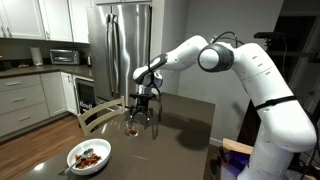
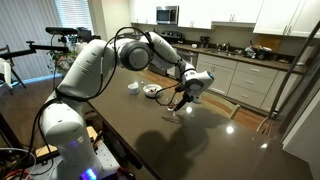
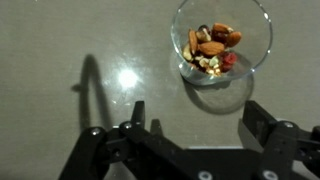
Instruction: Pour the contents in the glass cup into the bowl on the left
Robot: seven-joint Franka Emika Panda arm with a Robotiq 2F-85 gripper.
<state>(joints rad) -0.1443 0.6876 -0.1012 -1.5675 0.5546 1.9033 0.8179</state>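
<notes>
You are holding the gripper (image 3: 197, 108) wide open. Its two fingers (image 3: 138, 112) are sticking out with nothing between them. They are not touching anything.

Just past the fingers, the glass cup (image 3: 220, 40) is standing upright on the dark, shiny table (image 3: 60, 60). The cup is not sitting between the fingers; it is off to one side of them. The contents (image 3: 208, 48) are lying in the bottom of the cup, small brown and red bits of food in a little pile.

In an exterior view, the gripper (image 1: 146, 103) is hanging just above the cup (image 1: 131, 126) and is apart from it. The white arm (image 1: 240, 65) is reaching out over the table to get there.

The bowl (image 1: 73, 158) is sitting nearer the camera, close to the table's edge and well apart from the cup. It is white and wide, and some reddish-brown bits are already lying in it. In the other exterior view, the same bowl (image 2: 150, 90) is showing up just behind the arm.

Farther back, a wooden chair (image 1: 98, 115) is standing at the table. Behind it, a big silver fridge (image 1: 125, 40) is standing by the kitchen counter, and a toaster oven (image 1: 63, 57) is sitting on that counter.
</notes>
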